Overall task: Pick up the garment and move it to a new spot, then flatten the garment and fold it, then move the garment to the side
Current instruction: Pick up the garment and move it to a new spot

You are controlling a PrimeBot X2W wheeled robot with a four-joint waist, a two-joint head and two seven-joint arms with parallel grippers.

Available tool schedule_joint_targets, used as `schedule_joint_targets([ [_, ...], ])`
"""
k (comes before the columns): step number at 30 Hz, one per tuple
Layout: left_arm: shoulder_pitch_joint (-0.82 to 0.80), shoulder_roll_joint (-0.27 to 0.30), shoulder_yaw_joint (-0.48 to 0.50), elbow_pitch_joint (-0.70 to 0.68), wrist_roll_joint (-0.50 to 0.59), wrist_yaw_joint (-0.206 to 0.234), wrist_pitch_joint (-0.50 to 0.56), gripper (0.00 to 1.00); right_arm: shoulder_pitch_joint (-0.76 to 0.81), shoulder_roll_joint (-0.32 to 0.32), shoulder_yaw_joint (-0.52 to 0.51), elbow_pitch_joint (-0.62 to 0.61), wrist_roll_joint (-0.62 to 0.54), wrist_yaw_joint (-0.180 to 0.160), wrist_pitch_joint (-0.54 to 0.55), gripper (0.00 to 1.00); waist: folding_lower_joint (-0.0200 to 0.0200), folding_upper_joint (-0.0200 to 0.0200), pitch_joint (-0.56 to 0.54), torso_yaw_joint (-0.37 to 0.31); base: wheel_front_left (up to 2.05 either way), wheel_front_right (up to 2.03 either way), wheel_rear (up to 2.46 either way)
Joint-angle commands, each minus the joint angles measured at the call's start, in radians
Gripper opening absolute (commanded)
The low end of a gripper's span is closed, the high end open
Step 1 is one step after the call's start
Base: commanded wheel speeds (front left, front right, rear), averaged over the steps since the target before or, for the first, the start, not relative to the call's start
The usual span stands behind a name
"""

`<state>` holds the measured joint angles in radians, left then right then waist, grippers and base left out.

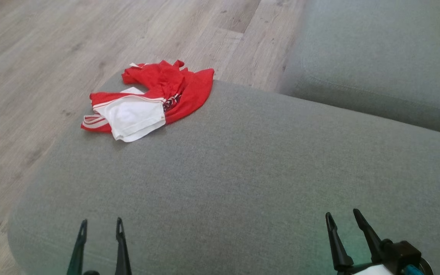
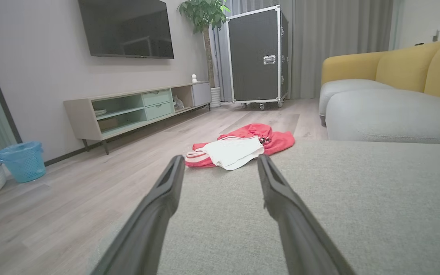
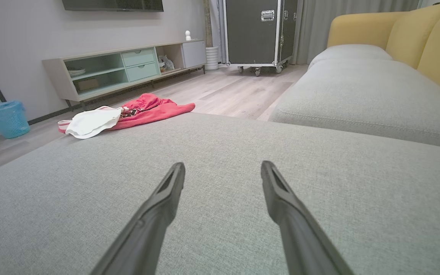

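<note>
A crumpled red and white garment (image 1: 149, 100) lies bunched at the far left corner of the grey sofa cushion (image 1: 243, 172), its edge near the cushion's rim. From the left wrist the garment (image 2: 239, 149) sits straight ahead beyond the fingers, and from the right wrist the garment (image 3: 124, 116) is far off to the upper left. My left gripper (image 1: 101, 225) hovers open over the cushion's near edge, well short of the cloth. My right gripper (image 1: 343, 215) is open at the lower right, far from it.
A second grey cushion (image 1: 376, 65) lies to the right, with yellow back cushions (image 2: 407, 65) behind. Wood floor (image 1: 52, 46) surrounds the sofa's far and left sides. A TV console (image 2: 136, 109), a black flight case (image 2: 258, 57) and a blue basket (image 2: 23, 160) stand across the room.
</note>
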<state>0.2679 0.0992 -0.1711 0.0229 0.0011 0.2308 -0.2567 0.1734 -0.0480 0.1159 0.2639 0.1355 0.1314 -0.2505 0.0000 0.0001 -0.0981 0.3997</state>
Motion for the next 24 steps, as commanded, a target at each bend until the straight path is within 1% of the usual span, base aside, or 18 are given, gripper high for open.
schedule_joint_targets([
  [1,-0.043,0.003,0.034,-0.045,0.006,0.013,-0.005,1.0,-0.051,-0.017,0.017,-0.031,0.003,-0.001,-0.011,1.0,0.0,-0.0001,0.014,0.003,0.0,0.0,0.0],
  [6,-0.07,0.017,0.051,-0.073,0.007,0.028,-0.005,1.0,-0.056,-0.036,0.019,-0.037,0.0,-0.001,-0.011,1.0,0.0,-0.0001,0.055,-0.006,0.0,0.0,0.0],
  [9,-0.128,0.034,0.082,-0.118,-0.006,0.031,-0.005,1.0,-0.06,-0.064,0.019,-0.052,0.0,-0.001,-0.011,1.0,0.0,-0.0001,0.104,-0.018,0.0,0.0,0.0],
  [11,-0.187,0.047,0.114,-0.142,-0.019,0.033,-0.005,1.0,-0.079,-0.099,0.028,-0.061,-0.004,-0.001,-0.011,1.0,0.0,-0.0001,0.158,-0.038,0.0,0.0,0.0],
  [13,-0.264,0.061,0.137,-0.153,-0.032,0.024,-0.005,1.0,-0.107,-0.139,0.033,-0.07,-0.007,-0.001,-0.011,1.0,0.0,-0.0001,0.211,-0.057,0.0,0.0,0.0],
  [15,-0.353,0.074,0.142,-0.137,-0.041,0.002,-0.005,1.0,-0.139,-0.177,0.028,-0.082,-0.007,-0.001,-0.011,1.0,0.0,-0.0001,0.268,-0.073,0.0,0.0,0.0],
  [18,-0.526,0.096,0.141,-0.051,-0.058,-0.042,-0.005,1.0,-0.177,-0.231,0.026,-0.1,-0.004,-0.001,-0.011,1.0,0.0,-0.0001,0.348,-0.086,0.0,0.0,0.0],
  [19,-0.661,0.106,0.134,0.039,-0.066,-0.065,0.001,1.0,-0.199,-0.269,0.028,-0.114,-0.001,-0.001,-0.011,1.0,0.0,-0.0001,0.397,-0.093,0.0,0.0,0.0],
  [21,-0.802,0.115,0.123,0.152,-0.074,-0.092,0.052,1.0,-0.225,-0.306,0.028,-0.134,0.001,-0.001,-0.011,1.0,0.0,-0.0001,0.449,-0.104,0.0,0.0,0.0],
  [24,-1.001,0.117,0.12,0.329,-0.096,-0.119,0.145,1.0,-0.262,-0.354,0.025,-0.174,0.014,-0.001,-0.011,1.0,0.0,-0.0001,0.521,-0.126,0.0,0.0,0.0],
])
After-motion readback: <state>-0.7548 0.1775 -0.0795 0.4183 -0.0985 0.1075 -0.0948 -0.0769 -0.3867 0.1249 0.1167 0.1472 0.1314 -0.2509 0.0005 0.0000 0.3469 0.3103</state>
